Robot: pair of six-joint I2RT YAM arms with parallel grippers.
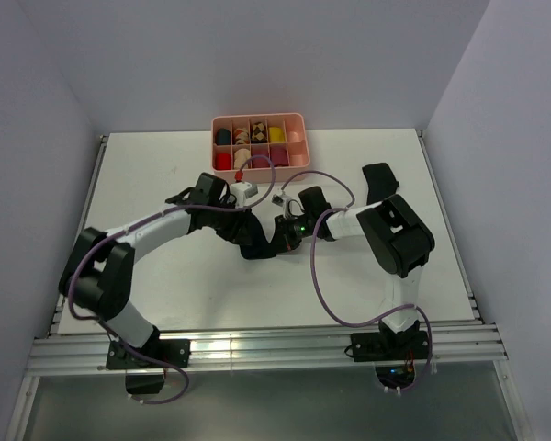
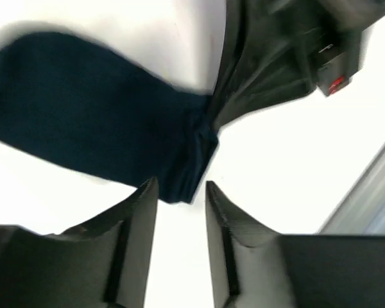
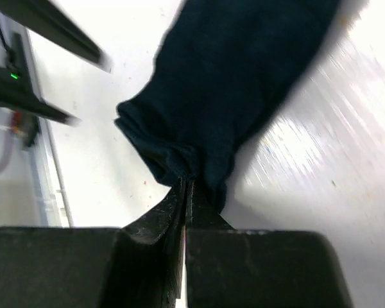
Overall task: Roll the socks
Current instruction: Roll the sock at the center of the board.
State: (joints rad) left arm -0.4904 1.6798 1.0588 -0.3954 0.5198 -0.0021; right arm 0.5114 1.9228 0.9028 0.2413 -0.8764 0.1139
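A black sock lies on the white table at the middle; it also shows in the right wrist view and, mostly hidden by the grippers, in the top view. My right gripper is shut on this sock's bunched edge; it shows in the top view. My left gripper is open, its tips right at the sock's near end, with nothing between them; it shows in the top view. A second black sock lies at the right back. The striped sock is out of view.
A pink divided tray with small objects in its compartments stands at the table's back middle. The right gripper's body is close to the right of the left gripper. White walls enclose the table on three sides.
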